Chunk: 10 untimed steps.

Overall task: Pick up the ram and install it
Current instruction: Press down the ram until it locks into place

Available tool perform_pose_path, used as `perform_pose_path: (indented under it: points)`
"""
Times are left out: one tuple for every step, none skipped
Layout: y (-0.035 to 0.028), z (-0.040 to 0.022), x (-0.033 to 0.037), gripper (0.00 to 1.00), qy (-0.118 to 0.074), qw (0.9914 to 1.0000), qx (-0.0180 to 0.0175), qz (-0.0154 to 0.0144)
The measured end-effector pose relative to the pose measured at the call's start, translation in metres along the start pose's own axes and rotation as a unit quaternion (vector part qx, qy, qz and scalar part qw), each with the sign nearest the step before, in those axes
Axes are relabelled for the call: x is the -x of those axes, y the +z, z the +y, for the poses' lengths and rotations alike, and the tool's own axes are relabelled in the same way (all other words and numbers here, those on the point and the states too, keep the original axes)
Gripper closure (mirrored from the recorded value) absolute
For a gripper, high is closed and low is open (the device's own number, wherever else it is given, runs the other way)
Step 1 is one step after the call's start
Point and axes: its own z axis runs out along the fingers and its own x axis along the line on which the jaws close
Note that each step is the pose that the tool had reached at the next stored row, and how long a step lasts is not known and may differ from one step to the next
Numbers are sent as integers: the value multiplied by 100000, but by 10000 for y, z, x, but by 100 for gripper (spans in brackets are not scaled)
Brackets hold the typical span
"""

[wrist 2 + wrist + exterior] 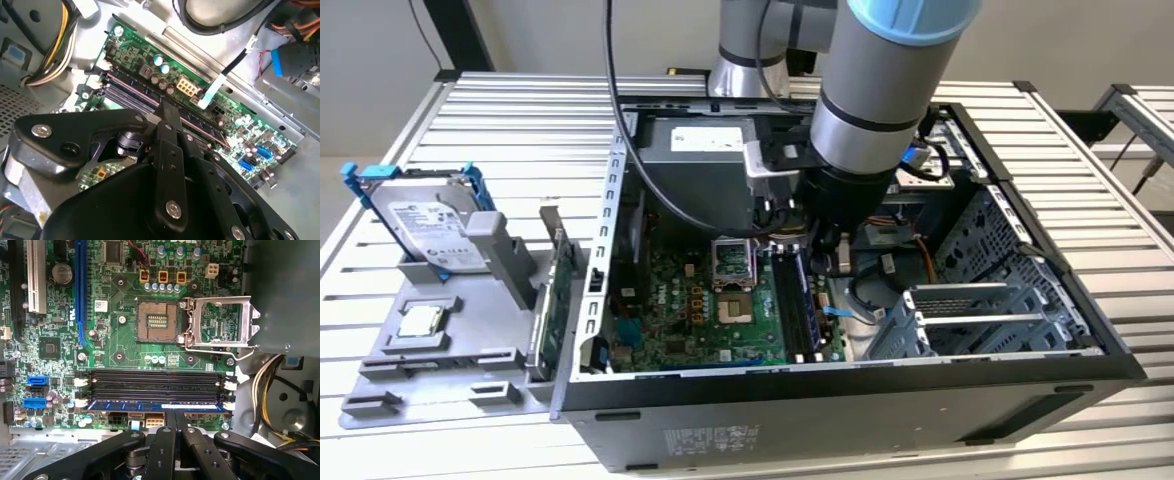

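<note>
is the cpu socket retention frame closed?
No. In the first wrist view the metal retention frame is swung open beside the bare CPU socket.

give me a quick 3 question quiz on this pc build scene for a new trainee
1. True or false: the ram lies in a memory slot on the motherboard.
2. Multiple choice: in the first wrist view, the CPU socket is (a) fitted with a fan, (b) uncovered with its metal latch frame swung aside, (c) covered by a green card.
3. In the exterior view, what stands on the grey tray beside the case?

Key
1. True; it sits in the slot nearest the gripper.
2. b
3. A silver hard drive in a blue frame.
</note>
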Motion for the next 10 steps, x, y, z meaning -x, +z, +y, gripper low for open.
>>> perform_pose_path:
  points:
    - [18,0,-1,100,24,100000,1,4]
    - [36,1,-2,100,40,100000,-1,1]
    - [54,1,-4,100,52,100000,0,7]
    - [72,1,-5,100,61,100000,-4,-4]
    - [91,1,-7,100,64,100000,-1,1]
    - [108,1,-8,100,67,100000,-1,1]
    - [126,1,-10,100,73,100000,-1,5]
    - [144,2,-11,100,78,100000,-2,3]
    - [161,2,-13,100,79,100000,7,21]
    - [176,2,-15,100,78,100000,16,59]
